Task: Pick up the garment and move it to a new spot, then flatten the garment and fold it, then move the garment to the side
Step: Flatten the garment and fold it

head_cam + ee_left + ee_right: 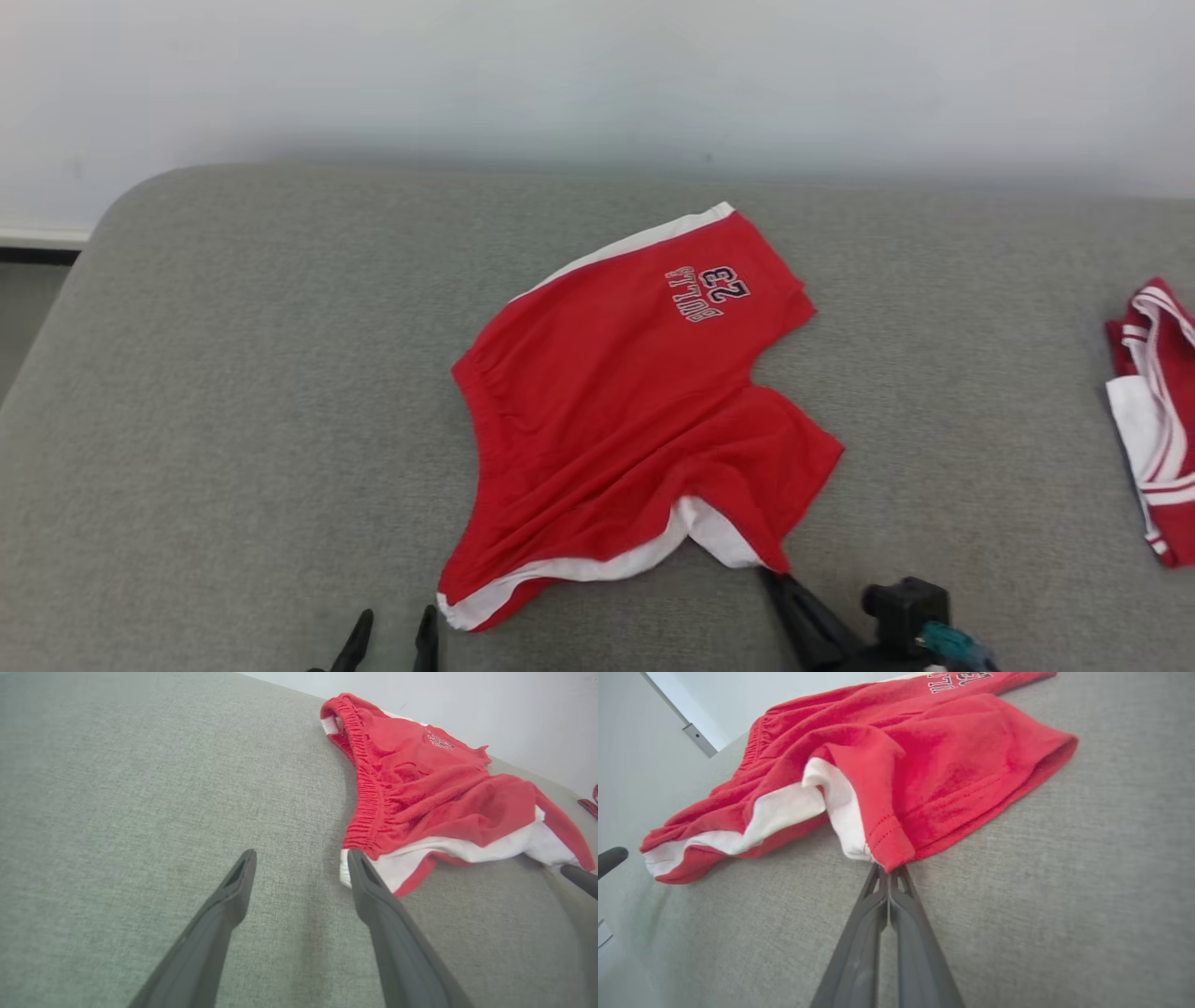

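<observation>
1. The red shorts (625, 411), white-striped down the sides, lie spread on the grey upholstered surface (233, 420).
2. The right hand (888, 868) is clenched on the shorts' near leg-hem corner.
3. The left hand (301, 858) is released, its fingers spread just beside the shorts' waistband corner.
4. A red-and-white garment (1153, 420) lies well apart from the shorts.

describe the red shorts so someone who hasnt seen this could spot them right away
On the wide grey cushion, look near the middle. The red shorts lie spread there, with white side stripes and a 23 print; the other red garment, at the right edge, is bunched and has thin white stripes.
</observation>
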Robot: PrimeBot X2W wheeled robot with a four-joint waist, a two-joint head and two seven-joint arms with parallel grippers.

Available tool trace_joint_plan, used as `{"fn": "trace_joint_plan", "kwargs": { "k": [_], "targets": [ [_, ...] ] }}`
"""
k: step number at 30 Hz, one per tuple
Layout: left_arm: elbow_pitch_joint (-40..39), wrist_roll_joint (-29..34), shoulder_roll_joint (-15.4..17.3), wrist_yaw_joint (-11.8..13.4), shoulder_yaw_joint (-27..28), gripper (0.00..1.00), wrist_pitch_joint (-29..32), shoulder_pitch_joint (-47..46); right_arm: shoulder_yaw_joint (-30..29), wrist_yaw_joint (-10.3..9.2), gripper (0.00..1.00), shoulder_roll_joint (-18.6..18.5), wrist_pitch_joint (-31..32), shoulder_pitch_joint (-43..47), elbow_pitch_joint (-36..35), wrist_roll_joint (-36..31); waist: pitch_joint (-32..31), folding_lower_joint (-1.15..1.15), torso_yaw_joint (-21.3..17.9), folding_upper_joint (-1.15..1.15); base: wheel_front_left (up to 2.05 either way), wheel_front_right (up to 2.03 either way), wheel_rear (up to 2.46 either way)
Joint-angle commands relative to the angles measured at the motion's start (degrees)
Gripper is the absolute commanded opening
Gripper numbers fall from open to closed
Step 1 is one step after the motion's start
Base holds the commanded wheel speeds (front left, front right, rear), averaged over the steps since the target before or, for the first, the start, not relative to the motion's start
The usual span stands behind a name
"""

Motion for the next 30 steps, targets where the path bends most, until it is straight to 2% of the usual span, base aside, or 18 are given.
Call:
{"fn": "trace_joint_plan", "kwargs": {
  "k": [1,6,13,30],
  "targets": [
    [-0.07,-0.65,-0.27,0.14,-0.22,1.0,-0.14,0.48,-0.05,-0.16,0.0,-0.74,0.02,1.05,-0.43,-0.23,-0.64,0.0,-1.82,0.0,0.0,0.0,0.0],
    [0.42,-1.58,-0.67,0.14,-1.81,1.0,-0.15,0.41,1.53,-0.16,0.0,-5.19,0.02,2.99,-2.13,-0.18,-1.34,0.0,-4.44,0.0,0.0,0.0,0.0],
    [1.42,-2.84,-0.27,0.14,-2.42,1.0,-0.15,1.17,2.76,-0.16,0.0,-9.53,0.02,4.22,-2.51,0.36,-2.03,0.0,-6.47,0.0,0.0,0.0,0.0],
    [3.69,-2.7,-1.53,0.14,1.78,1.0,-0.14,1.22,3.67,-0.16,0.0,-10.73,0.02,2.27,-2.42,1.09,-0.72,0.0,-8.34,0.0,0.0,0.0,0.0]
  ]
}}
